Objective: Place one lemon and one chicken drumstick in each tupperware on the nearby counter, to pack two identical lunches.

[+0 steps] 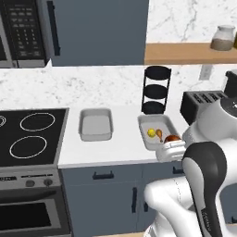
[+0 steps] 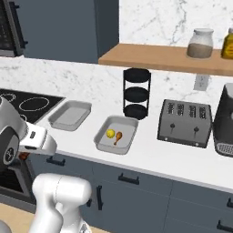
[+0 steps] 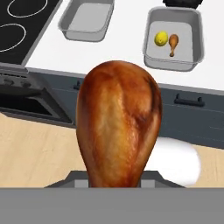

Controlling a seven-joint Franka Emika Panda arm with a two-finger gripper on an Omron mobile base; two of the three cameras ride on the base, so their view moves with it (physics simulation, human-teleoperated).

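Observation:
A large browned chicken drumstick [image 3: 118, 127] stands up between my gripper [image 3: 116, 180] jaws, which are shut on its thin end. My hand hangs in front of the counter [image 1: 120, 146] edge, near the right tupperware [image 1: 159, 122]; the held drumstick [image 1: 172, 138] shows as a red-brown lump by that tray's near corner. Inside that tupperware [image 3: 183, 24] lie a lemon [image 3: 160, 38] and a second, small drumstick [image 3: 173, 43]. The left tupperware [image 1: 96, 125], seen also from the hand [image 3: 87, 17], holds nothing.
A black stove top [image 1: 32, 132] with the oven below borders the counter on the left. Behind the trays stands a black three-tier rack [image 1: 156, 90]. To the right are a toaster [image 2: 185, 120] and a dark appliance [image 2: 225, 120]; a wooden shelf [image 2: 164, 58] carries jars.

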